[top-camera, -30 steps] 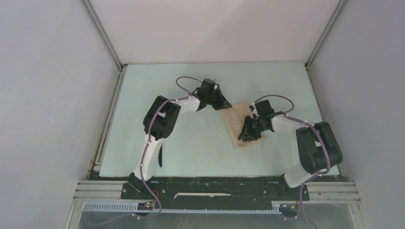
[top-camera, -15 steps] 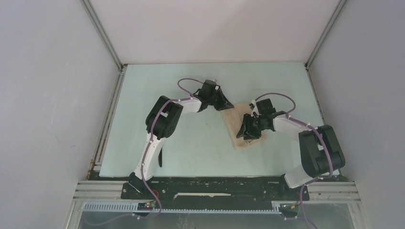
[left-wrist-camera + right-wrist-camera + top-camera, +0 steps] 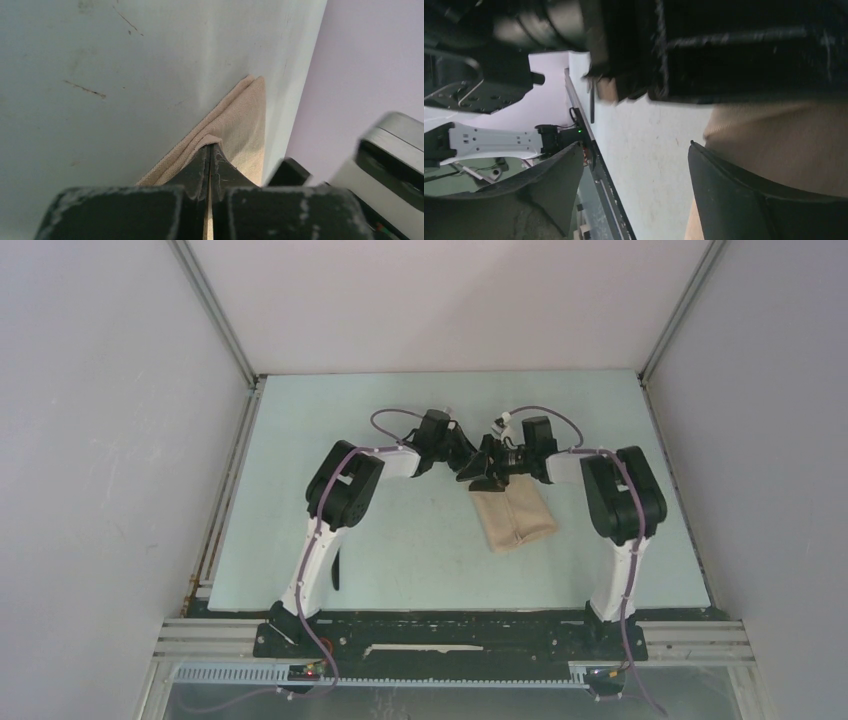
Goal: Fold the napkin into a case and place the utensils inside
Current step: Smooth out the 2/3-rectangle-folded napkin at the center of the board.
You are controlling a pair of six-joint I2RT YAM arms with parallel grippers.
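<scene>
Knife [image 3: 337, 568] lies lower left in the top view, not yet cased; fork not seen. Left gripper [image 3: 209, 150] is pinched on a corner of the napkin [image 3: 515, 518], mid-frame. Right gripper [image 3: 634, 150] is just right of it, jaws apart, empty. Judged: folding partly done, loading remains.

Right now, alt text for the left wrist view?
The left end effector, shut, pinches a folded edge of the beige napkin lying on the pale table. Part of the right arm shows at lower right.
</scene>
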